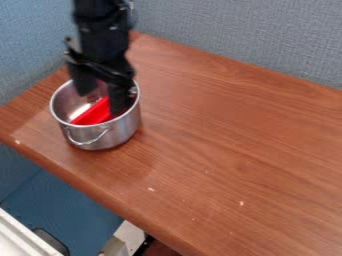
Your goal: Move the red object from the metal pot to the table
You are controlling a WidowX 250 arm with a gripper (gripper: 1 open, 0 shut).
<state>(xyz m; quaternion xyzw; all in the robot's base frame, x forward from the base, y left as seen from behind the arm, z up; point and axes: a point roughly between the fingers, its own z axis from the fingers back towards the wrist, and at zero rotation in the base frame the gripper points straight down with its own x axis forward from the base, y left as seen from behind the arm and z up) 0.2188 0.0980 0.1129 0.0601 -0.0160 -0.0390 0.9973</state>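
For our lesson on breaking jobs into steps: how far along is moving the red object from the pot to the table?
Reached: the open pincer is over the metal pot. In hand: seemingly nothing yet; the red object lies inside. Left: grasping it, lifting it out and setting it on the table.
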